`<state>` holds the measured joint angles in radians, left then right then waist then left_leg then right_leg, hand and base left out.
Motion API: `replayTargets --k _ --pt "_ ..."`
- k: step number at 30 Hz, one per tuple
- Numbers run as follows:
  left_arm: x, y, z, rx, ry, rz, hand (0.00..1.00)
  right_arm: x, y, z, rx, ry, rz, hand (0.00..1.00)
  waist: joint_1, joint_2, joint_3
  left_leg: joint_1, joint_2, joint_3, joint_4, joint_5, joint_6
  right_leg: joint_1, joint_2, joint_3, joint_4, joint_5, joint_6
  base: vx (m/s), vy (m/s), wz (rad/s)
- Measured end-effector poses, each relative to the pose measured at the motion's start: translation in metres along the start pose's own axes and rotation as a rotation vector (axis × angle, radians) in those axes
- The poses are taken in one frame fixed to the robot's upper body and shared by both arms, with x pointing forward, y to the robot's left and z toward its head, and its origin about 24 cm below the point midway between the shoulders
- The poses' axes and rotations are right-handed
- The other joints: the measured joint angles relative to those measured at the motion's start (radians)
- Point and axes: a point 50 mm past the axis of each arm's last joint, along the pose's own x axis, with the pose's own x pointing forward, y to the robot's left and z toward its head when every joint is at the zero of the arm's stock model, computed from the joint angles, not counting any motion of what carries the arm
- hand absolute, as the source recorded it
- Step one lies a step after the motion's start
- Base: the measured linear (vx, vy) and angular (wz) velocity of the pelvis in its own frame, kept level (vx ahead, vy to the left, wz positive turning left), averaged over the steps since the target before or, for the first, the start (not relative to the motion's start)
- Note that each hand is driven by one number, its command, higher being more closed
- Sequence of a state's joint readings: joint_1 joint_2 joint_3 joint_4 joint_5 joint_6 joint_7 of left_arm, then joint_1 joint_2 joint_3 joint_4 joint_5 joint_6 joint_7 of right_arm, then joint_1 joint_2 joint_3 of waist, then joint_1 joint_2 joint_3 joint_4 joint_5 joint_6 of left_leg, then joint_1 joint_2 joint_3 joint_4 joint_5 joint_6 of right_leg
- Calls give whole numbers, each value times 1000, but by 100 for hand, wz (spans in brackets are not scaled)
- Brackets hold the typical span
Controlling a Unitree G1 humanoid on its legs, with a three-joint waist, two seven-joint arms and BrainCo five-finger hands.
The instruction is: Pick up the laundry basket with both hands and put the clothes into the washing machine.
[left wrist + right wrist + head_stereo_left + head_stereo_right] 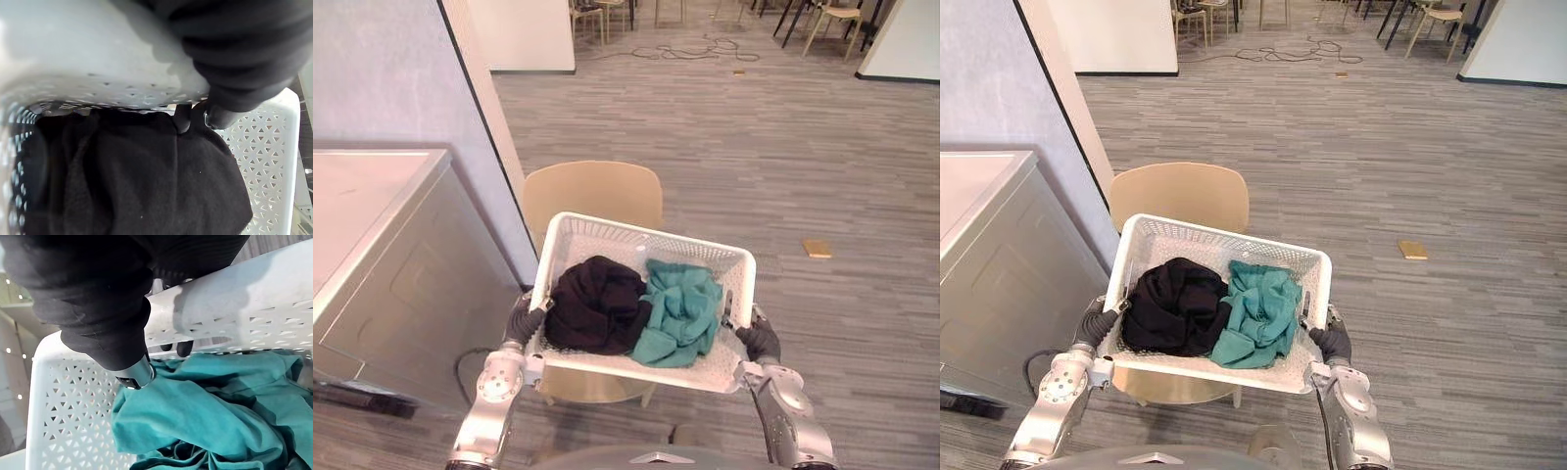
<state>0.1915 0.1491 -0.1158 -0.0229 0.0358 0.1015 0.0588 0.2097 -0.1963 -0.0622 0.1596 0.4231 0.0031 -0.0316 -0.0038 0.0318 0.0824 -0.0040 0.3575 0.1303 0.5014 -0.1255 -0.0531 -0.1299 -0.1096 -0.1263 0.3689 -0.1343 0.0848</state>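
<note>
The carry is in hand. The left hand (521,321) and right hand (762,340) grip the laundry basket (641,227) by its side rims, fingers (182,120) hooked over, above the chair (592,191) seat. The black garment (597,304) and teal garment (683,311) lie inside. Next, I judge, it should come down onto the chair seat.

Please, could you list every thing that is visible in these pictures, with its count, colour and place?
laundry basket: one, white, above the chair, between both hands.
black garment: one, black, basket's left half.
teal garment: one, teal, basket's right half.
chair: one, light wood, beneath the basket.
washing machine: one, grey, pale top, robot's left.
flat object: one, tan, floor at right.
left hand: one, curled on basket's left rim.
right hand: one, curled on basket's right rim.
</note>
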Motion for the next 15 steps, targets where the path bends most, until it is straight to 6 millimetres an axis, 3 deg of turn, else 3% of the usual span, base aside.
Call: replayTargets --k 1,2,4,5,8,13,15 --pt "2 -1 1 2 -5 -4 100 -1 -1 1 0 -3 -1 100 5 -7 8 -32 7 11 43 -9 16 18 1 -10 -24 -1 -11 -8 -194 69" --pt "2 -2 2 8 -9 -7 100 -2 -2 4 -1 -19 -2 100 22 -9 7 -76 -24 11 69 -91 -24 29 -3 -27 -58 13 -24 -54 -79 28" --pt "3 0 3 22 -11 -2 100 2 1 11 8 -48 3 100 50 4 5 -83 -92 48 -39 -121 24 19 13 -48 -71 32 -21 -61 -33 11" --pt "5 4 2 28 -6 10 100 4 5 10 25 -48 7 100 54 -1 1 -63 -111 34 -109 -111 -19 13 9 -52 -73 34 -16 -29 -25 15" --pt "9 11 2 40 -3 35 100 6 12 12 48 -56 19 100 62 -23 9 -85 -139 33 -154 -66 -63 -10 -9 -62 -106 76 1 -29 14 11" --pt "13 13 8 49 -24 35 100 6 16 10 68 -53 18 100 61 -30 25 -122 -175 23 -147 -53 -51 -5 -37 -74 -172 132 19 -16 79 8" --pt "24 17 21 58 -70 32 100 13 21 18 73 -83 32 100 61 -40 72 -148 -179 19 -128 -51 -48 -19 -40 -75 -176 148 20 -94 46 4"
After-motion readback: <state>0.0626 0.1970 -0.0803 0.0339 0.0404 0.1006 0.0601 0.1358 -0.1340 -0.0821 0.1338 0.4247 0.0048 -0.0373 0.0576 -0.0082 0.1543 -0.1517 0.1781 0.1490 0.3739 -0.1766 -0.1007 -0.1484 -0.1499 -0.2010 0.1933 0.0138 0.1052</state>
